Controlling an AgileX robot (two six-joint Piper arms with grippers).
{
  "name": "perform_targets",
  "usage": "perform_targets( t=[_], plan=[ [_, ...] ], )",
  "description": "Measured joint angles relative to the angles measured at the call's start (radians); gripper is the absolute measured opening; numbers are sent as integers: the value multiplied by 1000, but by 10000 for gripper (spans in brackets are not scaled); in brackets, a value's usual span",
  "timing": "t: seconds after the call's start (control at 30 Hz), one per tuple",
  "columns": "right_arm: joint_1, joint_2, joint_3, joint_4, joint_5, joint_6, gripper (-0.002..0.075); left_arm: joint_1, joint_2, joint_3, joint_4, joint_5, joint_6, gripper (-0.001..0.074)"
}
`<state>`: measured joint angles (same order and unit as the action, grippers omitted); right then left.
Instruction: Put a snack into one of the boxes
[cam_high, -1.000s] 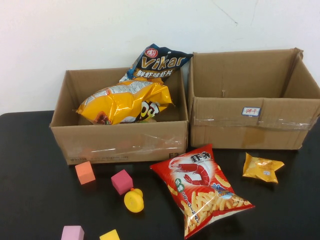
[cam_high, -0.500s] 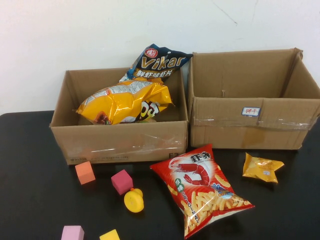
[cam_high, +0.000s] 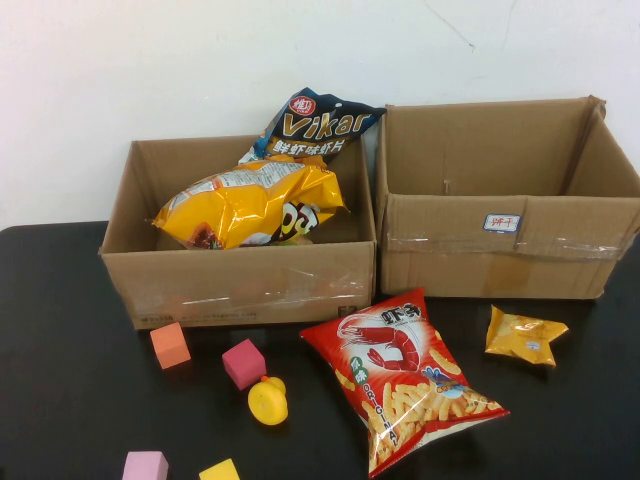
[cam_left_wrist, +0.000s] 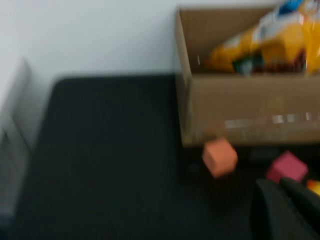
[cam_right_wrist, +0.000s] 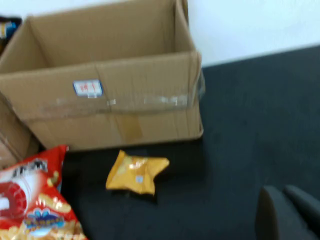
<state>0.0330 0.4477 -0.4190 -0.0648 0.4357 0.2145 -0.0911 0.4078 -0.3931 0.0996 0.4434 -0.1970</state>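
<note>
A red shrimp-snack bag (cam_high: 400, 375) lies flat on the black table in front of the two cardboard boxes. A small yellow snack packet (cam_high: 525, 335) lies in front of the right box (cam_high: 500, 250), which looks empty; the packet also shows in the right wrist view (cam_right_wrist: 136, 172). The left box (cam_high: 240, 285) holds a yellow chips bag (cam_high: 250, 205) and a dark Vikar bag (cam_high: 320, 125). Neither gripper shows in the high view. My left gripper (cam_left_wrist: 278, 184) is shut and empty over the table near the blocks. My right gripper (cam_right_wrist: 281, 192) is shut and empty, to the right of the yellow packet.
An orange block (cam_high: 170, 345), a magenta block (cam_high: 244, 363), a yellow toy (cam_high: 268, 400), a pink block (cam_high: 146, 467) and a yellow block (cam_high: 220, 471) lie in front of the left box. A white wall stands behind the boxes.
</note>
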Motion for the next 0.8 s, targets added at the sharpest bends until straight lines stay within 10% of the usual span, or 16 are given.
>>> perform_targets(
  t=[0.47, 0.8],
  plan=[
    [0, 445, -120, 125, -29, -96, 17, 0, 232, 24, -165, -16, -7, -1],
    [26, 957, -296, 364, -190, -186, 267, 0, 237, 24, -172, -23, -7, -1]
  ],
)
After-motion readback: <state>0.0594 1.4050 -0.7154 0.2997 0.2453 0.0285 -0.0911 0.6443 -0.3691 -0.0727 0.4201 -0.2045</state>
